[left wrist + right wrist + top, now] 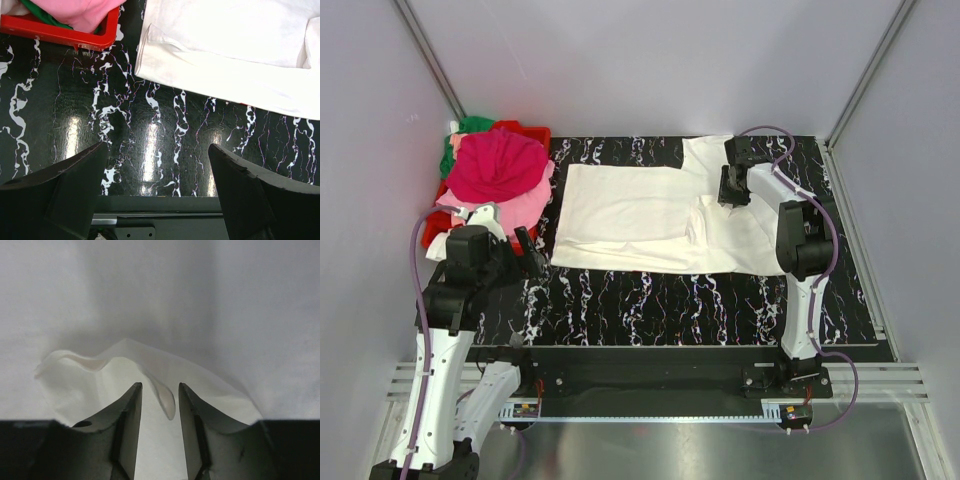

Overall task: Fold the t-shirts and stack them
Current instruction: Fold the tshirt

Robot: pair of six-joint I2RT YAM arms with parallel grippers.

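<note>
Big white t-shirt (620,215) is laid out flat across the far half of the table, plain side up, so I can't see any print. Its right end reaches toward the far edge, and there's a small doubled-over flap near the middle-right. The near-left corner looks layered. A thin ridge of the cloth stands up between the right gripper (159,386) fingers. The other shirts are heaped at the far left on the red bin (535,132): magenta t-shirt (495,165) crumpled on top, pink t-shirt (525,205) under it, green t-shirt (470,127) poking out behind.
</note>
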